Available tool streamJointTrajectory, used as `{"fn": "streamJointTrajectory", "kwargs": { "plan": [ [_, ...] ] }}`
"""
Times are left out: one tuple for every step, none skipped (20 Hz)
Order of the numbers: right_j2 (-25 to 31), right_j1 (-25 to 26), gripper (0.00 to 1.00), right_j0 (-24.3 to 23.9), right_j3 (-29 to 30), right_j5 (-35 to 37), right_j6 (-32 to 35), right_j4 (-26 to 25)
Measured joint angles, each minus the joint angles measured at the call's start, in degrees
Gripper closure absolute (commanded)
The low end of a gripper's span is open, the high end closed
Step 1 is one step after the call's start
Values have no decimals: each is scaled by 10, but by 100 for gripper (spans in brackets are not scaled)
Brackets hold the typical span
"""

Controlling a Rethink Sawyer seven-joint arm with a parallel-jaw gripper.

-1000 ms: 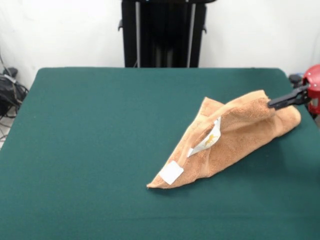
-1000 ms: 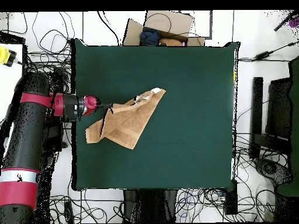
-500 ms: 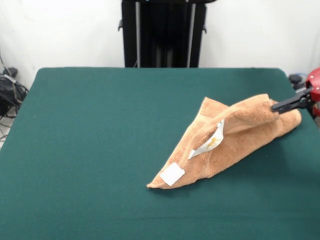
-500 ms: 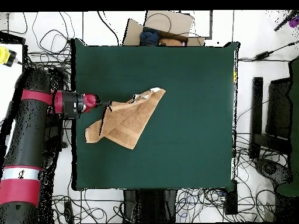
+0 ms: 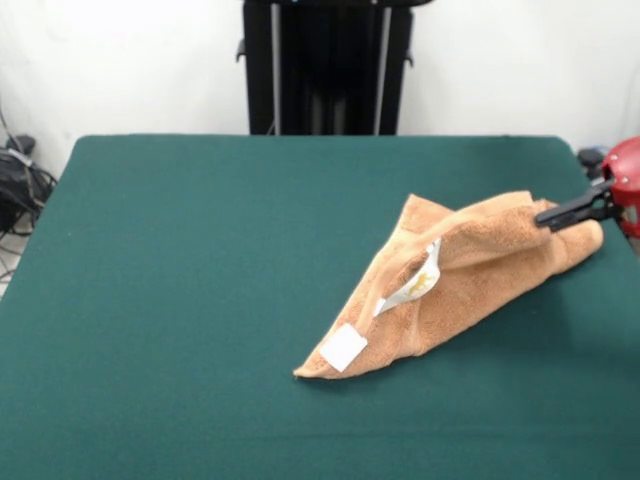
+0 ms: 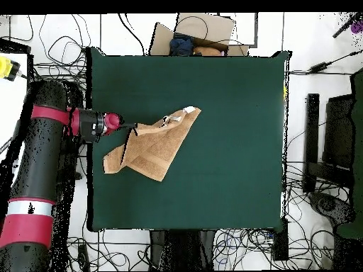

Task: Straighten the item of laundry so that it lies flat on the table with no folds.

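The item of laundry [image 5: 470, 270] is an orange-tan towel, folded over itself into a long wedge on the right half of the green table [image 5: 180, 270]. A white tag [image 5: 343, 347] marks its near tip, and a second label [image 5: 420, 282] peeks out of the fold. My gripper [image 5: 543, 217] comes in from the right edge and is shut on the towel's raised far-right fold, holding that ridge a little above the cloth. From overhead, the gripper [image 6: 132, 128] pinches the towel [image 6: 156, 145] close to the table's left edge [image 6: 91, 177].
The red and black arm [image 6: 35, 170] hangs beside the table's left side in the overhead view. A cardboard box [image 6: 195, 35] sits beyond the top edge. Cables [image 5: 15, 185] lie off the table at the front view's left.
The gripper shifted slightly outward, then back, ending a touch lower. The towel's held ridge sagged a little. The towel's near tip stayed put.
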Motion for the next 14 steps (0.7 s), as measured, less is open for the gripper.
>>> {"fn": "streamJointTrajectory", "kwargs": {
  "plan": [
    [0, 0, 100, 0, 0, 0, 2, 2],
    [0, 0, 100, -1, 0, 0, 4, 4],
    [0, 0, 100, -1, 0, 0, 10, 8],
    [0, 0, 100, -1, 0, 0, 13, 10],
    [0, 0, 100, -1, 0, 0, 15, 11],
    [0, 0, 100, -1, 0, 1, 20, 15],
    [0, 0, 100, -1, 0, 2, 24, 17],
    [0, 0, 100, -1, 0, 3, 26, 18],
    [0, 0, 100, -1, 0, 4, 29, 20],
    [0, 0, 100, -1, 0, 6, 35, 22],
    [0, 0, 100, -1, 0, 8, 38, 23],
    [0, 0, 100, -1, 0, 10, 40, 23],
    [0, 0, 100, -1, 0, 12, 41, 24],
    [0, 0, 100, -1, 0, 14, 43, 24]
  ]
}}
